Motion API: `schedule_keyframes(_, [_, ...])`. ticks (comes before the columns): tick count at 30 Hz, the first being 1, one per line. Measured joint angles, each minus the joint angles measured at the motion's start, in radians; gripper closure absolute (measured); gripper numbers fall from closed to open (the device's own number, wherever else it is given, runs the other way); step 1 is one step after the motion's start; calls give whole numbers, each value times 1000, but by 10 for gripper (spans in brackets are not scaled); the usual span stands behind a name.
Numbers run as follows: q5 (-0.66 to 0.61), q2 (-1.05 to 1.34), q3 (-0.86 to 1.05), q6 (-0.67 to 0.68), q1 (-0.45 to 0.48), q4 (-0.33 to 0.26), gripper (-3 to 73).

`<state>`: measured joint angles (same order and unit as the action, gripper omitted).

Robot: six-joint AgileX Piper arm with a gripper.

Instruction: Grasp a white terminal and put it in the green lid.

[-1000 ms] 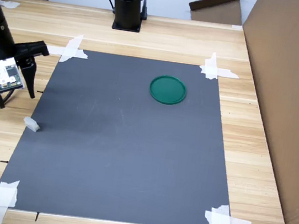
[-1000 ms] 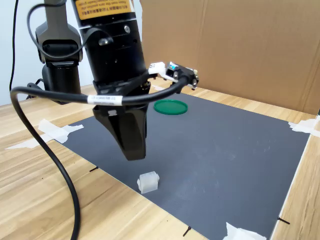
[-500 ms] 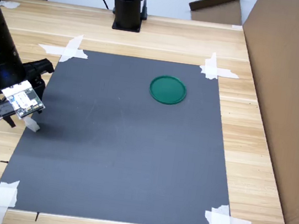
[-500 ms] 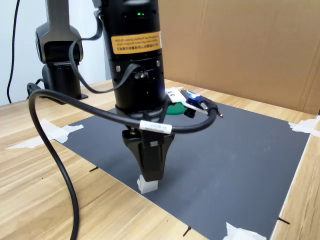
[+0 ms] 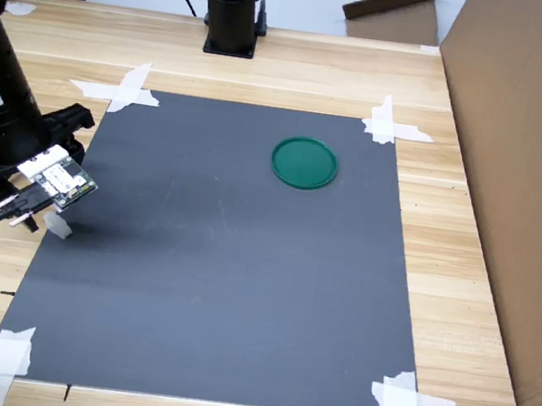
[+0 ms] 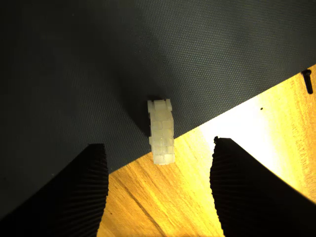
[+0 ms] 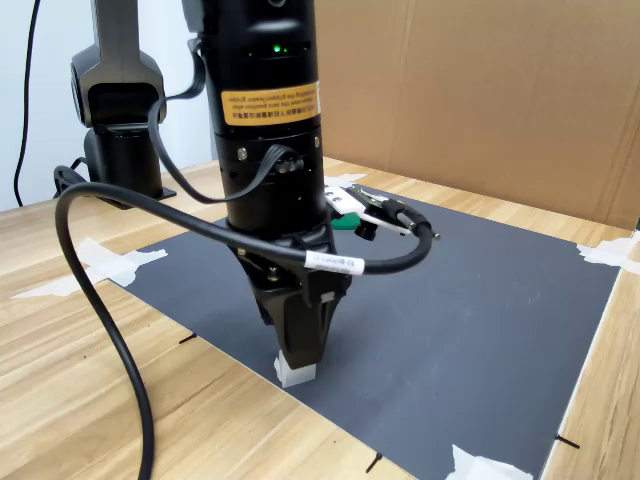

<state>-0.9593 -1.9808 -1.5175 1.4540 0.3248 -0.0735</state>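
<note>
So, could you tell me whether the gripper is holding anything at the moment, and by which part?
Nothing is held: the gripper is open, its fingers standing apart on either side of the small white blocky plastic terminal.

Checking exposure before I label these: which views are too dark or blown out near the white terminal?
Wrist view: the white terminal is sharp and lit, but the wood beside it glares bright yellow and the mat goes nearly black. First exterior view: even light, the arm shadowing the terminal. Second exterior view: even light, the end effector covering its top.
</note>
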Motion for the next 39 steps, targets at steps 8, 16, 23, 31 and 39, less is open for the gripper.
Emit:
schedule_keyframes(8, [17,0,0,63,-38,46,171])
schedule_keyframes(16, [23,0,0,19,-47,73,171])
schedule_keyframes(23, [47,-29,-2,2,-47,82,171])
schedule_keyframes(31, [53,-59,-2,-13,-47,82,171])
schedule_keyframes(39, [36,-59,-3,-29,-47,80,240])
